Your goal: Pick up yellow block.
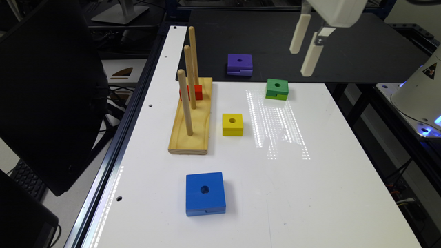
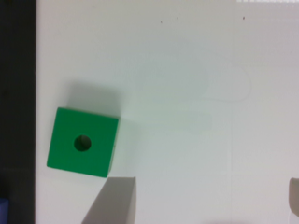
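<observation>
A: Gripper (image 1: 306, 53) first. It hangs high over the far edge of the counter (image 1: 310, 193), fingers spread wide, nothing between them. The wrist view confirms it: one finger tip at one side, the other at the far edge of the picture, bare counter between.

B: Step?

A: Approach, I'd say, not yet begun in earnest. Nothing grasped. The green block (image 1: 277, 89) sits nearest below the gripper; the wrist view has it too (image 2: 83, 142), off to one side of the fingers. Wrong target.

B: Where's the yellow block?

A: Yellow block (image 1: 232, 124) is flat on the counter, hole up, just beside the wooden peg base (image 1: 191, 120) on the exterior view's right of it, not touching. Well apart from the gripper.

B: Next move needs?

A: Judgement: travel toward the exterior view's left and nearer the camera, centre over the yellow block, drop, close on two opposite flat sides. The pegs (image 1: 187, 89) stand tall close by, so the finger on that side needs room.

B: Materials?

A: Yellow block: painted wood by the look, smooth, square, round centre hole. Should grip fine on flat faces. Green block is notched at its base. Purple block (image 1: 239, 64) too, sitting on the dark mat (image 1: 361, 44) beyond. Blue block (image 1: 205, 193) is bigger and flatter. A red block (image 1: 197, 92) sits on the base, on the farthest peg. Base is pale grained wood; the counter is glossy white, reflecting light.
</observation>
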You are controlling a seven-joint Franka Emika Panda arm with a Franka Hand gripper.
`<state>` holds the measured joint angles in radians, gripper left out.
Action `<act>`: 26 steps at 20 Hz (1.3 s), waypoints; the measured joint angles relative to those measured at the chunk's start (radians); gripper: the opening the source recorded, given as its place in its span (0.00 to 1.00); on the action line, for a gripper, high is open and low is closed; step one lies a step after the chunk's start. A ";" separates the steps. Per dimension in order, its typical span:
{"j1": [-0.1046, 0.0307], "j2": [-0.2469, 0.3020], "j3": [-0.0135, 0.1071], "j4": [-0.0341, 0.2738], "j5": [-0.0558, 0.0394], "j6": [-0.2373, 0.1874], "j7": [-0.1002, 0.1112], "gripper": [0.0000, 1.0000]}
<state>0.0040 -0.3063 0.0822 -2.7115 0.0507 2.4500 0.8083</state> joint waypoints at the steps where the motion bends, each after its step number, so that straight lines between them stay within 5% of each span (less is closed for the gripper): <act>1: 0.000 0.016 0.001 0.016 0.0000 0.000 0.001 1.00; 8: 0.000 0.085 0.020 0.080 0.0000 0.000 0.019 1.00; 18: -0.001 0.122 0.021 0.126 0.0000 0.000 0.020 1.00; 26: -0.001 0.207 0.024 0.210 0.0000 0.000 0.021 1.00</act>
<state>0.0034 -0.0994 0.1063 -2.5019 0.0507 2.4500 0.8296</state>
